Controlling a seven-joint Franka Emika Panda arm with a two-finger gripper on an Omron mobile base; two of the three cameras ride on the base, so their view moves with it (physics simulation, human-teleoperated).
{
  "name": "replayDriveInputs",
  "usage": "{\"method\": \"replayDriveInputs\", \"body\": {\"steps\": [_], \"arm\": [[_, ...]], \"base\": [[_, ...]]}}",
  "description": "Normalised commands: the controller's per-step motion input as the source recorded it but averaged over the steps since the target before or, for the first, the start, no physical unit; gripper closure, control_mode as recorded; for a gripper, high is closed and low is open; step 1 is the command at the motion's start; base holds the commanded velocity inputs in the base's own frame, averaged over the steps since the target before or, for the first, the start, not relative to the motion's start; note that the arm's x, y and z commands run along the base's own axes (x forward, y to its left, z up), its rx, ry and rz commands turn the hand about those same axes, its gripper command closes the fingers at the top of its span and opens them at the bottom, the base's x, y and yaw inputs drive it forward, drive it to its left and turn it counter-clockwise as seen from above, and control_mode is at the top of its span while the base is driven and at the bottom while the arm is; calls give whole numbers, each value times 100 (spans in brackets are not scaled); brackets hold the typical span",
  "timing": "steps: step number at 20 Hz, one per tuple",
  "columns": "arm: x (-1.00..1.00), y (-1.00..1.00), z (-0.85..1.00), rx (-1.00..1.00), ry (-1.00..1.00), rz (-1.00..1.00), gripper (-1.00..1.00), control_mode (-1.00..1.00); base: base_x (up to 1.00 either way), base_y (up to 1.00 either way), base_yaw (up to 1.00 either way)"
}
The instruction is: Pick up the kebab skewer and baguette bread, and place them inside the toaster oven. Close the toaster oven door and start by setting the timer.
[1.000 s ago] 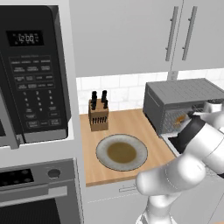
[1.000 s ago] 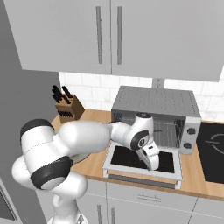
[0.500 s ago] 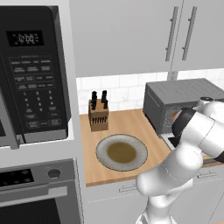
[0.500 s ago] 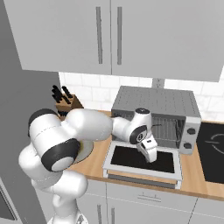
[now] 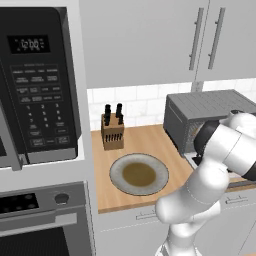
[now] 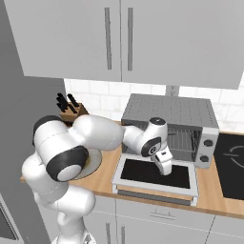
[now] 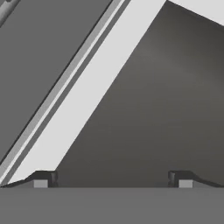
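The grey toaster oven [image 6: 167, 110] stands on the counter with its ribbed top and a wire rack [image 6: 182, 140] inside. The toaster oven door [image 6: 125, 167] lies folded down flat, dark glass upward. My gripper [image 6: 167, 171] hangs just above the door's glass, pointing down at it, open with nothing between its fingers. In the hand view the gripper [image 7: 112, 179] has its tips wide apart over the dark glass [image 7: 166, 105] and the door's pale frame [image 7: 92, 96]. The toaster oven [image 5: 210, 107] sits at the right, partly behind my arm. Food is partly in view inside the toaster oven.
A round plate [image 5: 139, 173] with a brownish centre lies on the wooden counter, with a knife block [image 5: 112, 131] behind it. A black microwave [image 5: 35, 85] fills the left. Two knobs [image 6: 207, 143] sit on the oven's right side. A dark cooktop [image 6: 231, 164] lies to its right.
My hand has stayed over the open door, rising slightly, while the arm's elbow has swung upward. The door and oven have not moved.
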Motion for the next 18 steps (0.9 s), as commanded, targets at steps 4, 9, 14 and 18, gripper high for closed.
{"method": "replayDriveInputs", "body": {"steps": [4,9,14,18], "arm": [[18,32,-20,0,-8,-5,-100,-100],[6,34,-7,0,-7,-4,-100,-100],[-10,25,0,0,-3,-3,-100,-100],[-88,0,7,0,1,2,-100,-100]], "base": [[0,0,0],[0,0,0],[0,0,0],[0,0,0]]}}
